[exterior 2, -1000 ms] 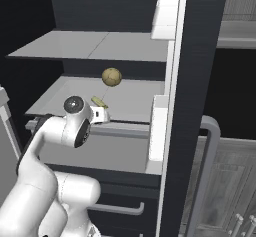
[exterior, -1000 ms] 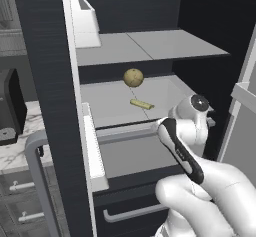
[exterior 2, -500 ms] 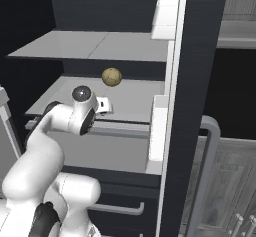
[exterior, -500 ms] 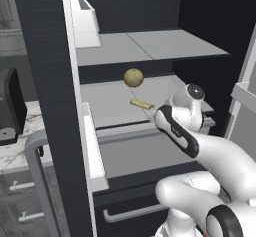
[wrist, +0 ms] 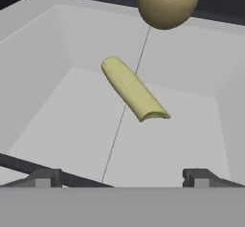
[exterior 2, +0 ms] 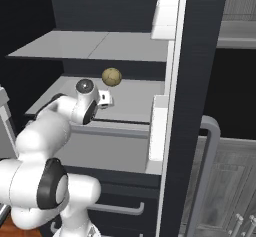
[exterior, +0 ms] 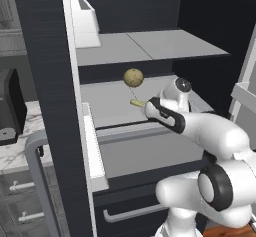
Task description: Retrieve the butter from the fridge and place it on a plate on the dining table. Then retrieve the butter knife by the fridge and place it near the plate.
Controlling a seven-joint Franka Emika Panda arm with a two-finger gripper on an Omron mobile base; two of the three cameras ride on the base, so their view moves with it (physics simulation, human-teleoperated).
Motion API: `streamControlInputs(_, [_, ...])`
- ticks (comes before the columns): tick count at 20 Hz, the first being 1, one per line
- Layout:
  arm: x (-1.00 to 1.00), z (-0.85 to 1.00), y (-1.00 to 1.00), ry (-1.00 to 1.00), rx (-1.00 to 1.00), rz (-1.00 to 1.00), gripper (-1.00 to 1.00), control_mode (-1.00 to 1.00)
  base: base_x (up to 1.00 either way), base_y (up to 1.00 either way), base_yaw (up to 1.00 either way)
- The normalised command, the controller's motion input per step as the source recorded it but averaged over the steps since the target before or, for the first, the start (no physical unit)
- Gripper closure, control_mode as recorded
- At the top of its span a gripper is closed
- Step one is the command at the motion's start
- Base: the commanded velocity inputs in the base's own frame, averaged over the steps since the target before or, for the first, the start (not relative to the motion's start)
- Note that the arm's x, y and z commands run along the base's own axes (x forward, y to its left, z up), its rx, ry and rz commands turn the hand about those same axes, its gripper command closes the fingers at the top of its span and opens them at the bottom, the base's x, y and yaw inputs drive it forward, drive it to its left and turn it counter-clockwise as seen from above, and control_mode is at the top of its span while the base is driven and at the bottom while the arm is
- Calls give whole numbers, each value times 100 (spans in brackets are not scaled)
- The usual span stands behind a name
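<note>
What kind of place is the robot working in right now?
Most likely a kitchen, at an open fridge. Its grey shelves hold a butter stick and a round tan ball, and a marble counter with drawers stands beside it.

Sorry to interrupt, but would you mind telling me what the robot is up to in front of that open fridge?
The white arm is reaching into the open fridge toward the butter, a small pale-yellow stick lying on the grey middle shelf. Its claw is open and short of the butter, holding nothing. A round tan ball sits just behind the butter. So the butter has not been picked up yet.
</note>
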Motion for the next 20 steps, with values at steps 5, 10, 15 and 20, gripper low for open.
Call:
streamControlInputs(5, [45,-2,0,0,0,0,-100,-100,0,0,0])
streamControlInputs(10, [40,0,0,4,-1,1,-100,-100,0,0,0])
streamControlInputs(15, [44,-7,2,0,0,3,-100,-100,0,0,0])
streamControlInputs(20, [58,-8,1,0,0,1,-100,-100,0,0,0])
